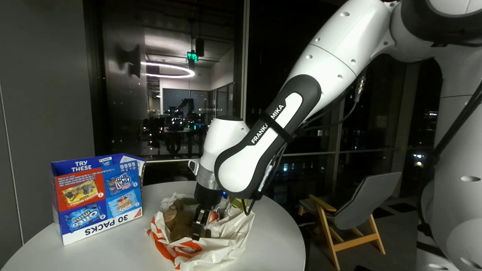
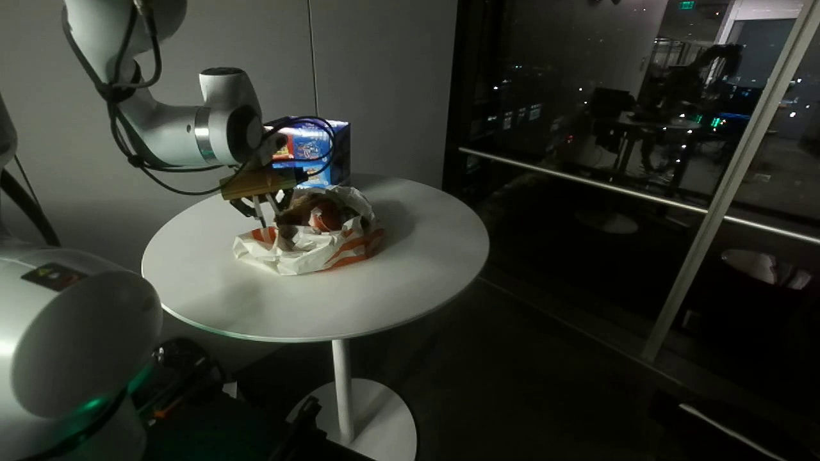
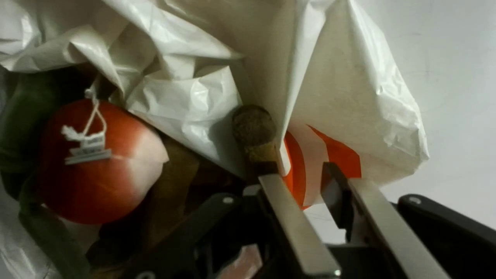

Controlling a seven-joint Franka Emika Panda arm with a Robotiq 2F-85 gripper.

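White round table [image 2: 416,275]; on it, crumpled bag [image 1: 226,248], orange-striped, mouth open; inside, shiny, round red thing [image 3: 100,174], pale-patched, and blunt brown stub [image 3: 254,131]. Count: one table, one bag, one red thing, one stub visible. Gripper [image 3: 300,174]: fingers spread. Bag at fingertips, its side showing through gap; red thing off to side; stub just by fingertip on red thing's side, contact unclear.

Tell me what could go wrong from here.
The jaws stand apart with part of the white bag showing between them in the wrist view, so closing might pinch the bag and drag it along. A brown rounded piece lies right by one of the jaws, so a slight sideways move could knock it. The string tag on the red round item has a loop that might snag.
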